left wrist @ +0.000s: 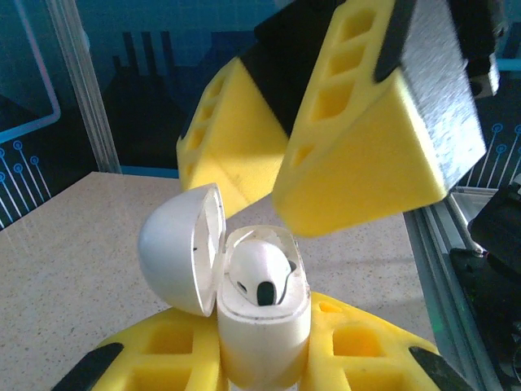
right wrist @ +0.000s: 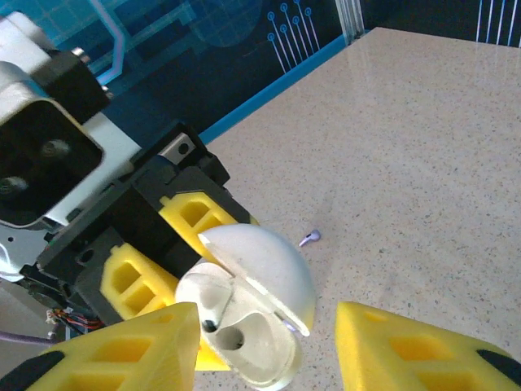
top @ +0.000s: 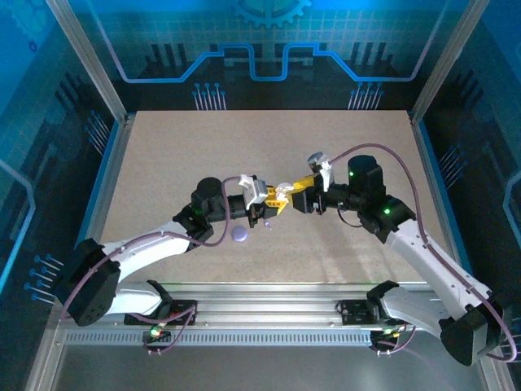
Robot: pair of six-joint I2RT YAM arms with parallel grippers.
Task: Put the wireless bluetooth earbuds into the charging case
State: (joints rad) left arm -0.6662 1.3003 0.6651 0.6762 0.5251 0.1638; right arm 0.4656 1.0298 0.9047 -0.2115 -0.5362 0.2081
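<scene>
My left gripper (left wrist: 264,358) is shut on the white charging case (left wrist: 264,330), holding it upright with its lid (left wrist: 175,244) swung open. One white earbud (left wrist: 259,270) sits in a slot of the case. In the right wrist view the same case (right wrist: 256,346) shows that earbud (right wrist: 207,305) seated and the slot beside it empty. My right gripper (right wrist: 269,346) is open, its yellow fingers (right wrist: 122,350) standing on either side of the case mouth. In the top view both grippers (top: 267,198) (top: 286,194) meet above the table's middle. A purple earbud (right wrist: 309,238) lies loose on the table.
A lavender round case (top: 239,234) lies on the table just in front of the left gripper, with the purple earbud (top: 266,224) to its right. Aluminium frame posts (top: 89,73) and blue panels wall in the tabletop (top: 179,155).
</scene>
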